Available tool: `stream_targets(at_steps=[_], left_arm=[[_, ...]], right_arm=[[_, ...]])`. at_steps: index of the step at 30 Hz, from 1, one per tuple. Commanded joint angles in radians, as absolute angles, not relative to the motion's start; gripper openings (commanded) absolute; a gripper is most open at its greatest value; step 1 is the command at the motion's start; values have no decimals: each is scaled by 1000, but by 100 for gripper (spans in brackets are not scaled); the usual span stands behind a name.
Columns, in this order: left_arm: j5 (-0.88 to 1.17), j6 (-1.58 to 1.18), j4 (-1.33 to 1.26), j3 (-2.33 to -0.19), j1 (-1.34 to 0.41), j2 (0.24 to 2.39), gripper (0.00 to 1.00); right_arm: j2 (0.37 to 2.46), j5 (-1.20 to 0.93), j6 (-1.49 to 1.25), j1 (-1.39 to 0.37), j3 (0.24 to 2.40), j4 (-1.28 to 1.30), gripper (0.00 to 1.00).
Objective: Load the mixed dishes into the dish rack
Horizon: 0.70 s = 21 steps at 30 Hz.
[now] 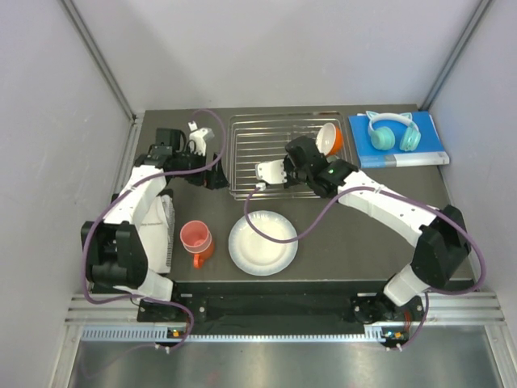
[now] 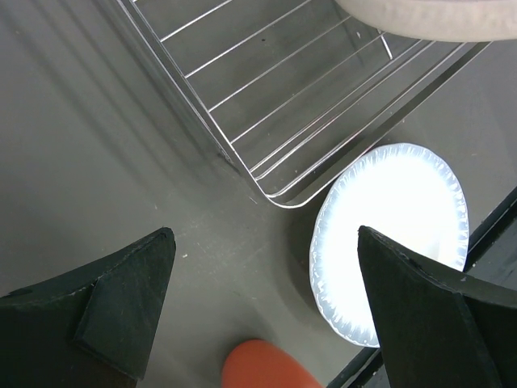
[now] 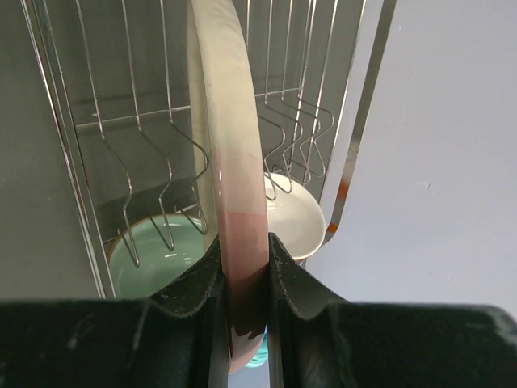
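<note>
Right claw (image 3: pixel 246 271) pinching the sprig plate (image 3: pixel 230 153) by its rim, over the dish rack (image 1: pixel 242 153), down among the tines (contact with the wires unclear). Risk: with a rim-only grip the plate could twist or slip, clip the tines, or drop onto the mint bowl (image 3: pixel 153 255) below. The plate stands on edge, faces sideways, long axis straight out from the claw. Left claw (image 2: pixel 265 242) spread wide, empty, above the desk (image 2: pixel 97 162) by the rack corner.

Even overhead light; white plate (image 2: pixel 392 234) glares; wrist foregrounds blurred.
</note>
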<state>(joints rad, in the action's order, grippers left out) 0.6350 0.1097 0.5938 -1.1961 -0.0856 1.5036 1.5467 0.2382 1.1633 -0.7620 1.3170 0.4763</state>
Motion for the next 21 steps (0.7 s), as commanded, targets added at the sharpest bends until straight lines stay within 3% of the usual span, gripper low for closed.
stream_targets(at_steps=[1,8,21], left_arm=[[621,137,551,-1183,-107,1506,98],[555,198,557,-1155,-126,1513,98],[411,322,637,-1135,-117,1520,88]], right_arm=[[1537,334,1226,-742,1411,318,0],[1546,330,1203,-730,1388,301,0],[1539,319,1112,-676,1210,195,4]])
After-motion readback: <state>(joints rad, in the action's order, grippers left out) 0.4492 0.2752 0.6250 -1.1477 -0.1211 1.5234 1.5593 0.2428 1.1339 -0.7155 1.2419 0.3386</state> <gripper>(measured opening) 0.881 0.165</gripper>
